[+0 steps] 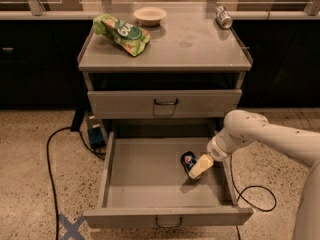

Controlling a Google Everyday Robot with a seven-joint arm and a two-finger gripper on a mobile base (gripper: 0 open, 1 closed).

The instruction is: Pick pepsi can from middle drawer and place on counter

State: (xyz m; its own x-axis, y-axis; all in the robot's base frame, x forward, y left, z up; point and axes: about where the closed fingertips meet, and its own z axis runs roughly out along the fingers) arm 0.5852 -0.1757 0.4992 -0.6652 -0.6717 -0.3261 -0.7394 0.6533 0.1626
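The pepsi can point(188, 160), dark blue with a round logo, lies tilted in the open middle drawer point(145, 184), right of its middle. My gripper point(197, 168) reaches down into the drawer from the right, and its pale yellowish tip is right against the can's right side. The white arm point(260, 134) comes in from the right edge of the camera view. The counter point(195, 46) is the grey top of the cabinet above.
On the counter lie a green snack bag point(121, 33), a pale bowl point(150, 15) and a silvery-grey can point(223, 17) at the back right. The top drawer point(165, 103) is shut. A black cable point(52, 159) and a blue box point(96, 136) are on the floor at left.
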